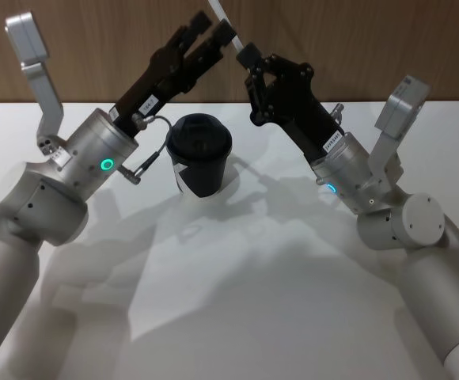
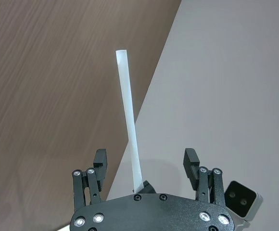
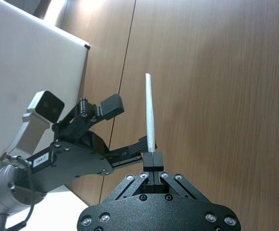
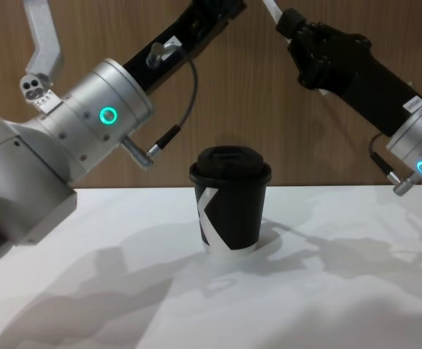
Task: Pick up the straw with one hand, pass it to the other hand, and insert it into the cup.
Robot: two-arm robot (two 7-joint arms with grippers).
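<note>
Right gripper [image 3: 153, 158]: pressed together on the lower end of the straw [image 3: 150, 110], pinching it; held high above the cup [image 1: 200, 154], a little to the cup's right in the chest view.
Left gripper [image 2: 145, 158]: spread wide, one finger [image 2: 100, 159] on each side of the straw, with a gap showing between each finger and the straw; also high above the cup, a little to its left, tip to tip with the right gripper.
Straw: thin, white and straight; it rises from the right gripper's tips, passes between the left fingers and ends free in front of the wood wall [image 1: 348, 39].
Cup: upright on the table [image 1: 253, 301], black dome lid [image 4: 230, 161] on, white angular mark facing the robot; it stands below both grippers and apart from them.
Room above the cup: in the chest view, open air lies between the lid and the two grippers.
Room around the cup: bare white table surface to its left, right and front.
Edges: the table's back edge meets the wood wall behind the cup.
Arms: the left arm [image 1: 71, 174] slopes up from the cup's left and the right arm [image 1: 388, 206] from its right, and they meet over it.
</note>
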